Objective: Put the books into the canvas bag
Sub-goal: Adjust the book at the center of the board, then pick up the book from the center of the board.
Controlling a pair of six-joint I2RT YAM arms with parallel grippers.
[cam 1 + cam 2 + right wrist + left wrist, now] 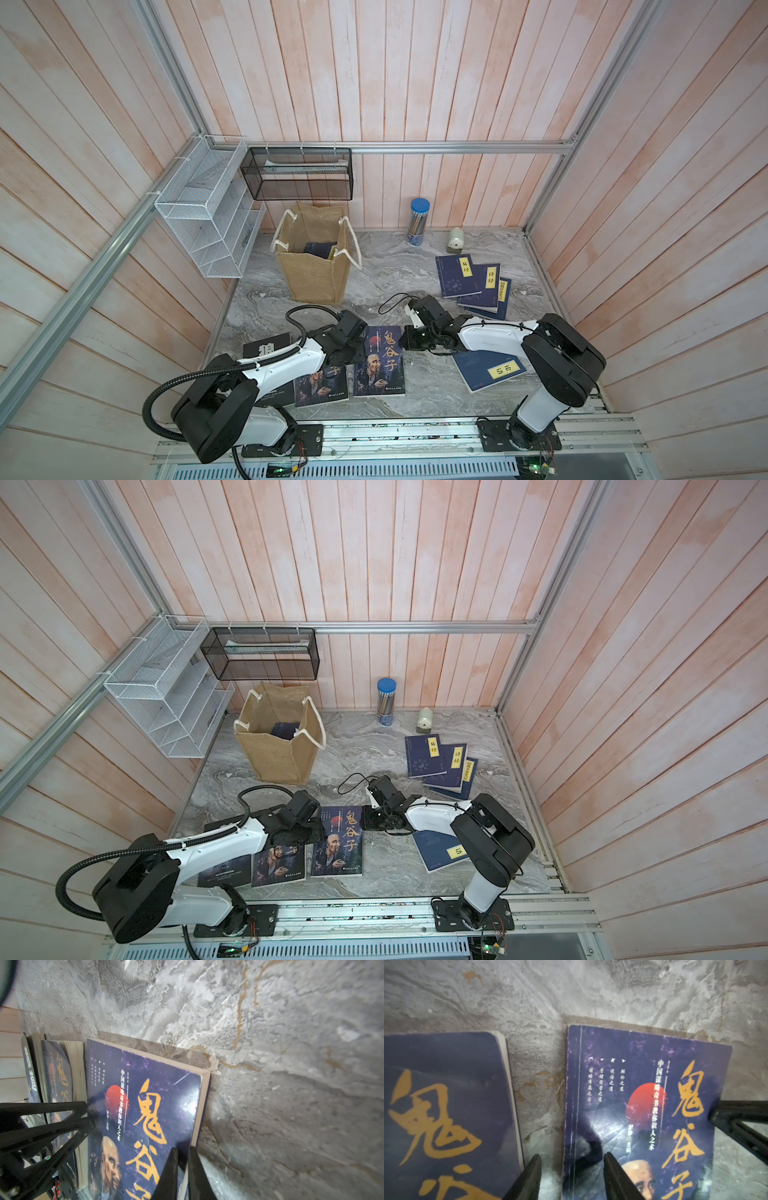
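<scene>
I read the portrait book (379, 361) flat on the counter (386, 270) between my arms, long axis pointing away from me: right pincer (183, 1149) clenched on its fore-edge, left pincer (572, 1155) parted astride its spine, canvas bag (309, 274) beyond, leftward.

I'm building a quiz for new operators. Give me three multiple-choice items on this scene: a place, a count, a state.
1. Where does the bag stand? A below the black basket B beside the pencil tube C at the front edge
2. How many navy books lie fanned at back right? A two B three C five
3. The left hand is A open B shut on a book C shut on a rope handle

1 A: the basket hangs just above it.
2 B: three yellow labels show.
3 A: its fingers stand apart astride a portrait book's edge.
</scene>
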